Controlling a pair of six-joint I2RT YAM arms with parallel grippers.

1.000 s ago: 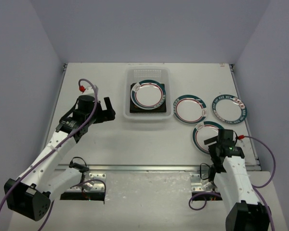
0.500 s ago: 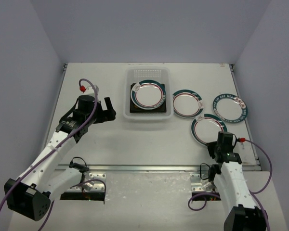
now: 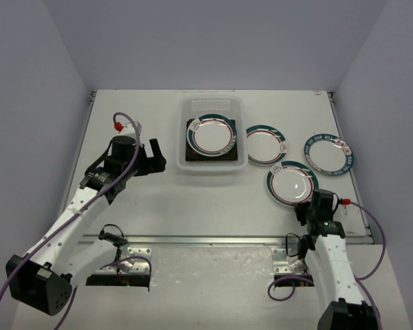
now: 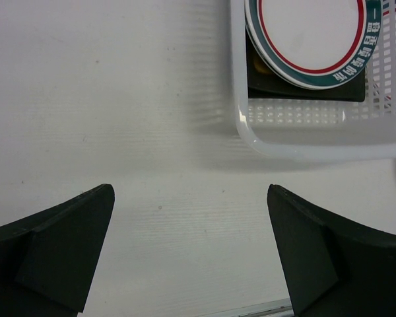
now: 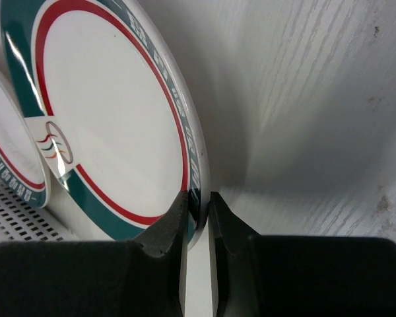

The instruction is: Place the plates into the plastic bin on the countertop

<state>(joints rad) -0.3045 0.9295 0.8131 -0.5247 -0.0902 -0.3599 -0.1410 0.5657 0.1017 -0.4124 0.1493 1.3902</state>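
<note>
Plates were spread over the right half of the countertop [image 3: 193, 199]. The nearest plate [image 3: 291, 184], white with a green and red band, was pinched by its near rim in the right gripper [image 5: 198, 210], whose jaws were drawn almost together with only the thin edge between them. An edge grip was probably chosen because a flat plate offers nothing else to take hold of. The gripper's low position suggested that it was being slid along the surface.

The left gripper [image 4: 191, 251] was spread wide and empty over bare surface at about nine o'clock of the plastic bin [image 3: 182, 137], seemingly kept clear of the route.

From the held plate, a second banded plate [image 3: 266, 145] lay at eleven o'clock, just beside the bin's right wall, and a lettered-rim plate [image 3: 328, 154] lay at one o'clock, apart from both. The bin stood at ten o'clock, already loaded with a round plate [image 3: 210, 134] stacked upon a dark square plate [image 3: 190, 154], the broad one likely set lowest for stability. Three plates were judged left to be moved.
</note>
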